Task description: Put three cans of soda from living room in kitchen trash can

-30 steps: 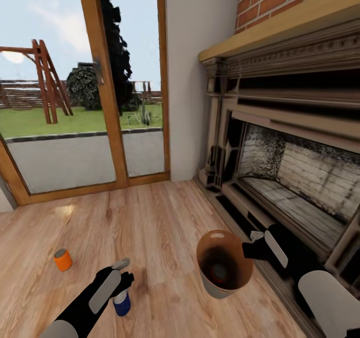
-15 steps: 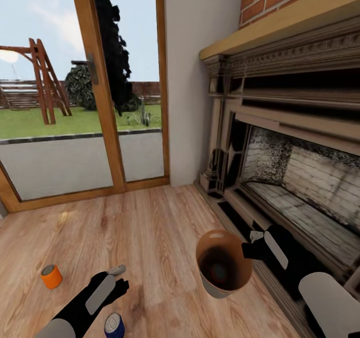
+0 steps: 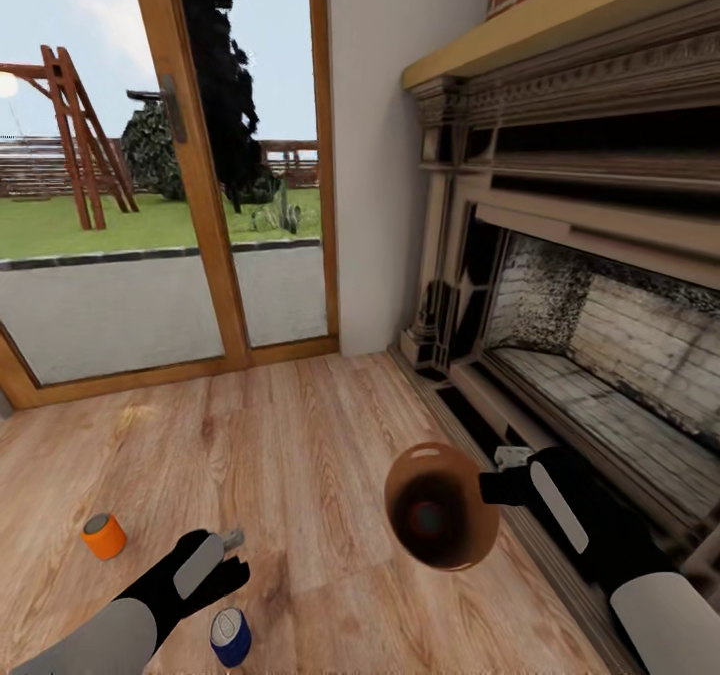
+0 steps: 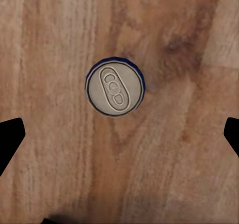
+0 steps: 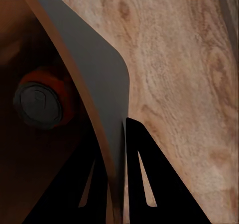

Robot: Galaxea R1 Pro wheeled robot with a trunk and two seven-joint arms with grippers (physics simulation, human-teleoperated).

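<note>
Left claw [image 4: 119,129] spread wide above upright blue soda can [image 4: 115,88], grey pull-tab top showing. Right claw [image 5: 115,184] clamped on rim of round dark-grey, brown-lined bin [image 3: 442,507], reddish can [image 5: 44,102] inside.

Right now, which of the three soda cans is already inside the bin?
The reddish can, lying at the bottom of the trash can held by the right gripper. The orange can and blue can stand on the wood floor.

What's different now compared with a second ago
The left pincer is still above the blue can, open; the can stands on the floor. The right pincer still grips the bin, reddish can inside, now tipped more.
</note>
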